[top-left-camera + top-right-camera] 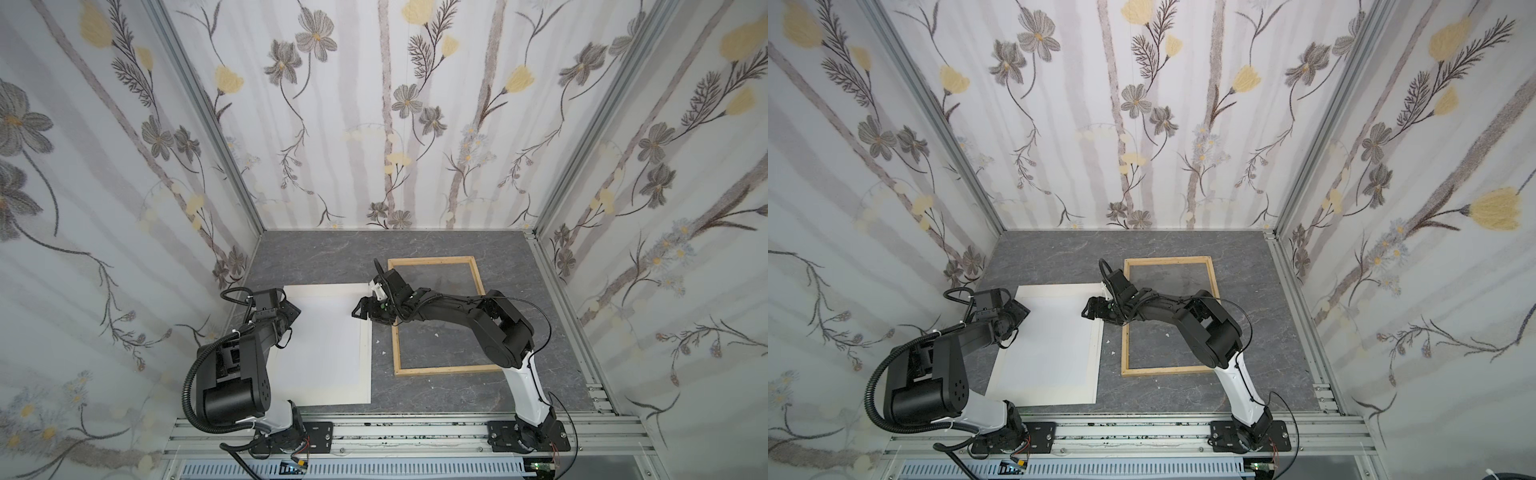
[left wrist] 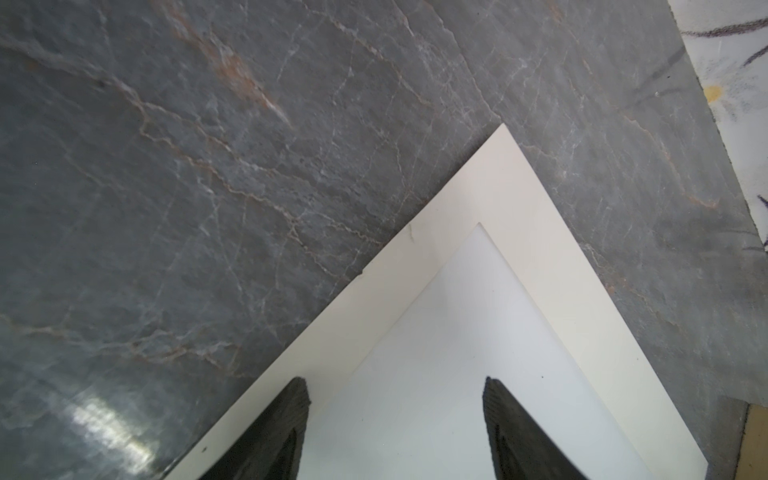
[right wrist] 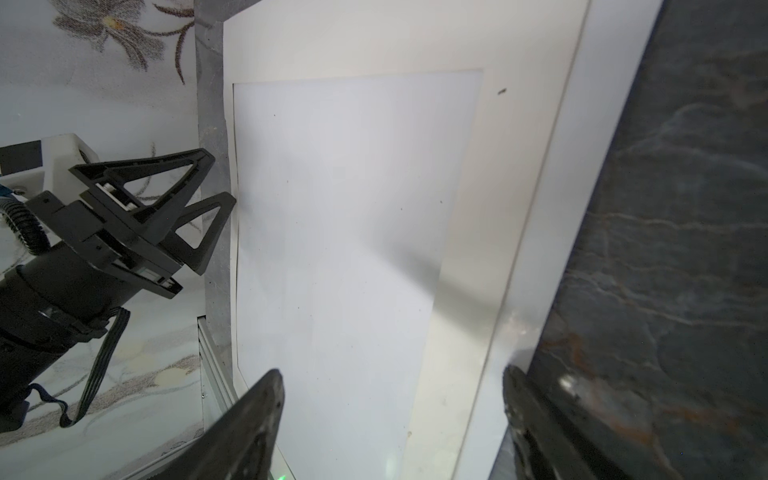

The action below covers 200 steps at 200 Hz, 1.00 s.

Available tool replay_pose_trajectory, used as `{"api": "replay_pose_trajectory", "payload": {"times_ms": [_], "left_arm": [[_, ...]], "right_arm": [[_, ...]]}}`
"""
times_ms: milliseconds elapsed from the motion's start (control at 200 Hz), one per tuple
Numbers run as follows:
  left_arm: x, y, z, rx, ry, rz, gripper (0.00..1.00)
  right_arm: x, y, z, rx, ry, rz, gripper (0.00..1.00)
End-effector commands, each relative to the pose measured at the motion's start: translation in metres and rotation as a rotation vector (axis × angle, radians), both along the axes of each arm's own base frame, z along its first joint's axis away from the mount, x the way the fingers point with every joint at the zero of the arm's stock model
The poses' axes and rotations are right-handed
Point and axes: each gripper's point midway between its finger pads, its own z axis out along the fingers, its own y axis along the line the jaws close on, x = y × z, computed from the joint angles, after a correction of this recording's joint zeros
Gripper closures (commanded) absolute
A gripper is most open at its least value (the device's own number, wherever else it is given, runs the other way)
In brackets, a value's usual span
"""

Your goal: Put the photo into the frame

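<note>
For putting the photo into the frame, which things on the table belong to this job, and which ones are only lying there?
Belong to the job:
- the photo, white side up
- the frame, light wood, flat on the table
- the cream mat board, together with the photo

Only lying there:
- small white scraps, some inside the frame

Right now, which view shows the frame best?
Both top views: the frame shows almost whole, only crossed by the right arm. The left wrist view shows just a tan sliver at its edge, perhaps a frame corner. The right wrist view shows none of it.
</note>
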Motion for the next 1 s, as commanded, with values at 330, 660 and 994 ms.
{"api": "replay_pose_trajectory", "payload": {"times_ms": [330, 660, 994], "left_arm": [[-0.015, -0.037, -0.038, -0.159, 0.035, -0.077, 0.31], [-0.023, -0.053, -0.043, -0.215, 0.028, -0.119, 0.32], [-0.020, -0.049, -0.036, -0.199, 0.013, -0.108, 0.32]], "right_arm": [[0.005, 0.010, -0.004, 0.010, 0.020, 0.010, 0.18], [0.005, 0.023, 0.012, 0.096, 0.011, 0.042, 0.18], [0.013, 0.022, 0.092, 0.495, -0.155, 0.127, 0.15]]}}
